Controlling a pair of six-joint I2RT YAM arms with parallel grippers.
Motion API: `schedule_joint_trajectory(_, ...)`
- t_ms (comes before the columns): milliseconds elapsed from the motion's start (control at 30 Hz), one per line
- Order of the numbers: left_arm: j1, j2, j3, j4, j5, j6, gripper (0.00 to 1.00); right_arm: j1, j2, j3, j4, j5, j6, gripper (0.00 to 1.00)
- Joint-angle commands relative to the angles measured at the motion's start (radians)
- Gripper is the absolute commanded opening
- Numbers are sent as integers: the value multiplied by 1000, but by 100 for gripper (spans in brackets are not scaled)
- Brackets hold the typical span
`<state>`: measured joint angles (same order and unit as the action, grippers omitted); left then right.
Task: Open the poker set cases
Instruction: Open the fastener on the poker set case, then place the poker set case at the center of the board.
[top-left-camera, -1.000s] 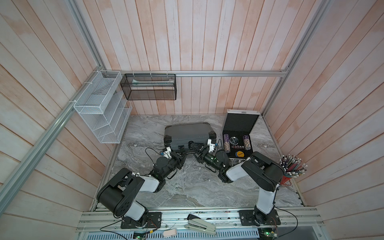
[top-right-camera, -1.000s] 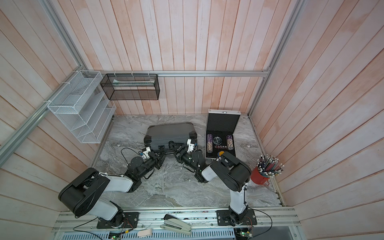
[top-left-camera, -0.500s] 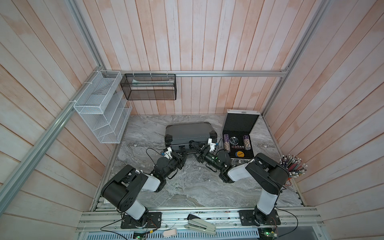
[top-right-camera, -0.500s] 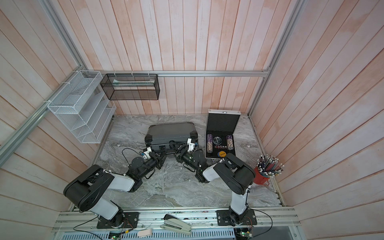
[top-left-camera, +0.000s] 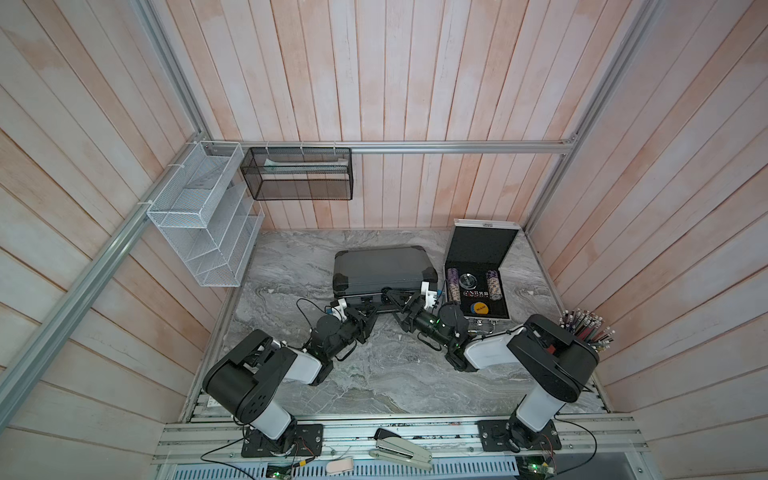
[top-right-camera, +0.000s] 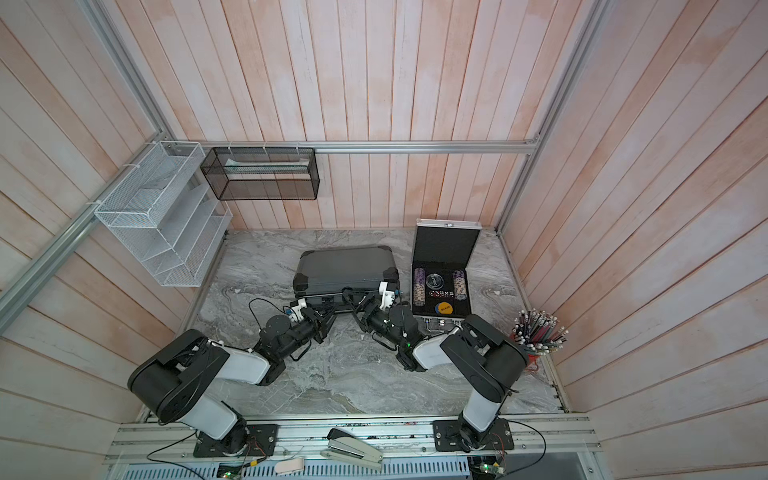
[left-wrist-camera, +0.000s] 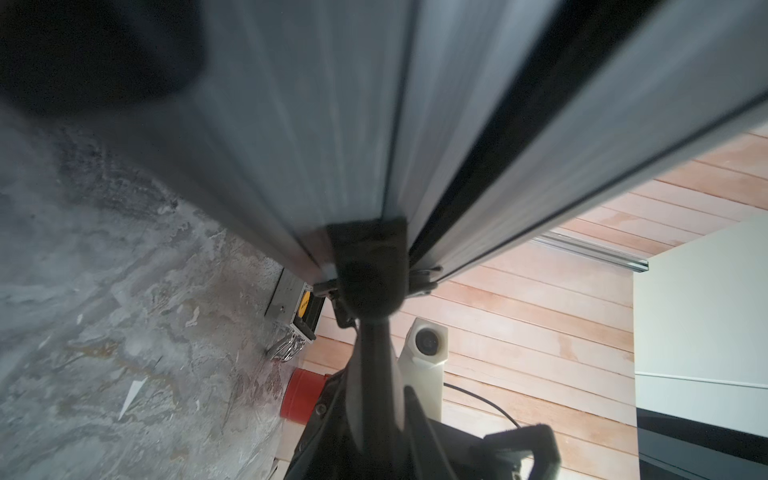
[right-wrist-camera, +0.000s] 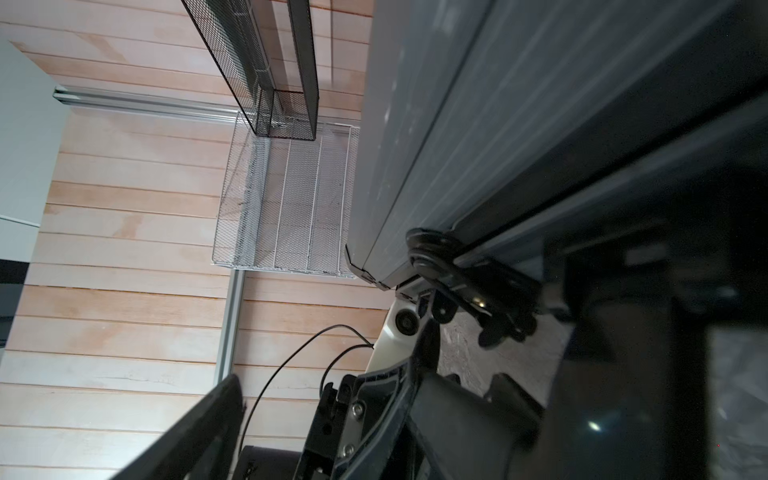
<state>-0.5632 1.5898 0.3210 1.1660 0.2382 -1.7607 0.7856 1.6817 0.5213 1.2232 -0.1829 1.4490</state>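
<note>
The larger dark grey poker set case (top-left-camera: 384, 268) lies flat in the middle of the marble table, lid down, in both top views (top-right-camera: 345, 268). To its right the small silver case (top-left-camera: 478, 309) stands open, with chips in its black lining. My left gripper (top-left-camera: 369, 311) is shut, its tip against the dark case's front seam (left-wrist-camera: 399, 166) on the left side. My right gripper (top-left-camera: 397, 305) is open, its fingers spread at the case's front beside the handle. The right wrist view shows the case's front wall (right-wrist-camera: 457, 124) very close.
A red cup of pencils (top-left-camera: 586, 328) stands at the table's right edge. A white mesh rack (top-left-camera: 203, 216) and a black mesh basket (top-left-camera: 297, 174) hang on the walls at the back left. A stapler (top-left-camera: 401, 451) lies on the front rail.
My right gripper's jaws have spread a little wider. Both arms stay at the dark case's front, and the left arm's base has turned slightly.
</note>
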Motion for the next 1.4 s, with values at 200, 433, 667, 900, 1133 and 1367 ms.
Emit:
schedule_joint_trajectory(200, 6, 16, -45, 145, 23, -28, 2, -8, -169, -43, -205, 51, -203, 97)
schedule_joint_trajectory(433, -2, 70, -77, 164, 27, -8, 1, -10, -328, -45, -510, 135, -367, 99)
schedule_joint_trajectory(667, -14, 163, -85, 221, 38, -5, 1, -19, -365, -52, -579, 136, -443, 99)
schedule_joint_trajectory(900, -24, 190, -132, 235, 16, 4, 11, -19, -348, -25, -625, 109, -530, 98)
schedule_joint_trajectory(1133, -44, 137, -156, 142, -15, 23, 46, -13, -300, 11, -634, 79, -596, 98)
schedule_joint_trajectory(1367, -62, 22, -181, -19, -59, 34, 71, 17, -249, 66, -667, 85, -693, 98)
